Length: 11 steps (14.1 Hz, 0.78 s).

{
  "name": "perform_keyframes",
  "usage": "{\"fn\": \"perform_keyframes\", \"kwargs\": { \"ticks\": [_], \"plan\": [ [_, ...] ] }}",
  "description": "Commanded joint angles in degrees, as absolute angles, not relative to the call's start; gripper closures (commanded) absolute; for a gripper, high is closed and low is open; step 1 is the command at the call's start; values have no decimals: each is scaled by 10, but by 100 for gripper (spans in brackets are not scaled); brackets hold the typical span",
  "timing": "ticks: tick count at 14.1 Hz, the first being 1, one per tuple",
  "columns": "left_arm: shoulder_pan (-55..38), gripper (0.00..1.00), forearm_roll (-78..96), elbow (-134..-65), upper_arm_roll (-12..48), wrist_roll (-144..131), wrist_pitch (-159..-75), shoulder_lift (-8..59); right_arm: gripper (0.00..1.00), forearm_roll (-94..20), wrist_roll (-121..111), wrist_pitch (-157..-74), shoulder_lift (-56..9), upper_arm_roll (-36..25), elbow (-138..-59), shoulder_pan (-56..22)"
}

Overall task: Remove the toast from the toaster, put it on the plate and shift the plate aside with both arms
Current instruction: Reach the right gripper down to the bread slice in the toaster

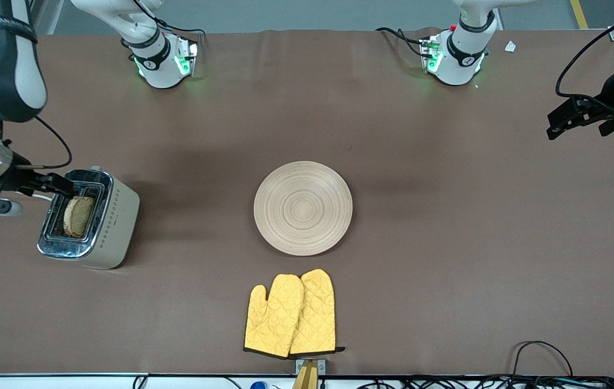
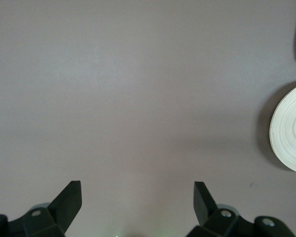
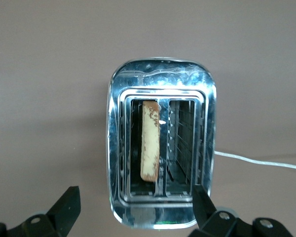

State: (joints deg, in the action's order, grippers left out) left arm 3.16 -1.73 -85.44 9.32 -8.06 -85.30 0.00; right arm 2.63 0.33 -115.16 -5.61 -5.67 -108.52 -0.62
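Right wrist view: toast [image 3: 150,140] half-sunk in toaster [image 3: 160,148]; both grippers' fingers [image 3: 66,205] apart, bases cropped.

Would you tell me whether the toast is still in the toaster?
In: the speckled brown toast slice stands upright in one slot of the chrome-topped toaster; the other slot is empty.

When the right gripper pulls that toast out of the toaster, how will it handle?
The toast stands on edge in one toaster slot, thin and flat, so it is probably light and fairly stiff. Its speckled crumb may crumble under a hard pinch. The open right gripper hovers above it.
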Motion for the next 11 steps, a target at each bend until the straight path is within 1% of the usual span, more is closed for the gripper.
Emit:
{"fn": "perform_keyframes", "kwargs": {
  "ticks": [1, 6, 9, 11],
  "plan": [
    [33, 0, -27, -848, 94, -76, -844, -4, 0, 15, -1, -1184, -62, -50, -1110, 9],
    [33, 0, -27, -849, 94, -76, -844, -4, 1, 14, -2, -1219, -103, -50, -1109, 18],
    [33, 0, -27, -848, 94, -76, -844, -4, 15, 14, -1, -1228, -114, -50, -1108, 16],
    [33, 0, -26, -848, 94, -76, -844, -4, 33, 14, -1, -1229, -115, -50, -1107, 16]
  ]
}}
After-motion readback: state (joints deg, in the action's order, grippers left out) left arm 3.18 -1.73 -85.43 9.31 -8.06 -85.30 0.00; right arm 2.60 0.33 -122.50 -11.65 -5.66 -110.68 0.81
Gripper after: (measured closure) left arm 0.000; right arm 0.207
